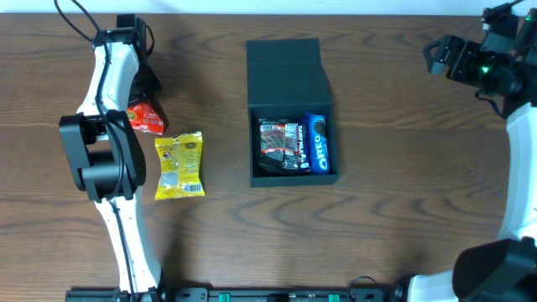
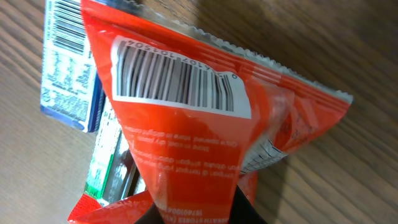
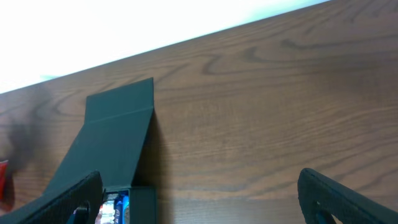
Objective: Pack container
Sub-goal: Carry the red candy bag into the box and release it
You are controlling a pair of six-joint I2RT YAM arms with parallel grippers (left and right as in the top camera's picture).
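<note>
L jaws pinch red packet (image 2: 186, 143); yellow packet (image 1: 179, 165) lies just beside on bench (image 1: 403, 210). R jaws spread wide, well apart from open container (image 1: 284, 71) holding Oreo pack (image 1: 318, 143).

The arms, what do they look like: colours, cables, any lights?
Both have white tubular links joined by chunky black joint housings. The left arm has thin black cables looping off its far end. The right arm ends in a black wrist block with a small green light. Its fingers are dark, matte and rounded.
</note>
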